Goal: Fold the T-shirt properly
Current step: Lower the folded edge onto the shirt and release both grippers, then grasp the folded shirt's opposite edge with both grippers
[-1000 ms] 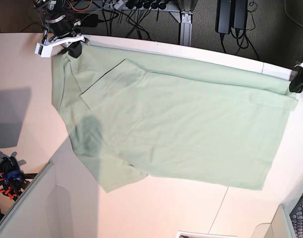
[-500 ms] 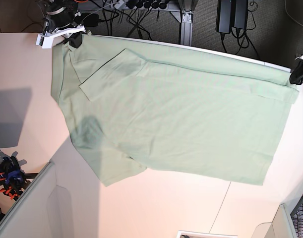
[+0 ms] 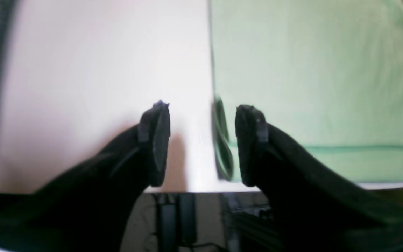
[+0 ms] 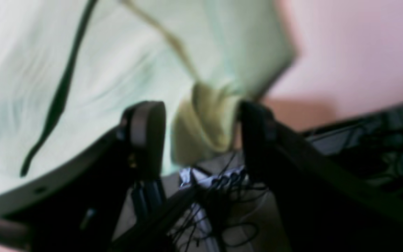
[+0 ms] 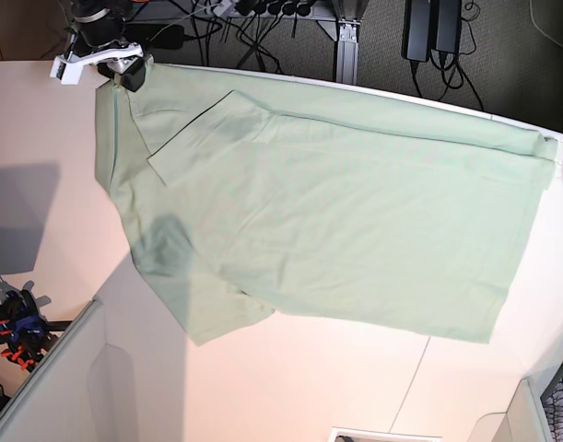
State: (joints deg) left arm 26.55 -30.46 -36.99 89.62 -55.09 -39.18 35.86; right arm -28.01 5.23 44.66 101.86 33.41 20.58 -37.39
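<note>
— Both end effectors: what are they doing?

— Left end effector (image 3: 201, 147) is spread, gripping nothing, at the T-shirt (image 5: 327, 203) hem corner. Right end effector (image 4: 198, 136) is spread too, a bunched shoulder corner sitting loose between its fingers.

— And the T-shirt?

— Flat on the table (image 5: 41, 120), far edge doubled over along the table's rim, probably a first lengthwise fold.

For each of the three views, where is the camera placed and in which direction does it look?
Base: above, looking down on the T-shirt spread on the table; right gripper at top left.
Left wrist: behind the left gripper, open at the hem.
Right wrist: behind the right gripper, open around bunched cloth.
All share the T-shirt.
</note>
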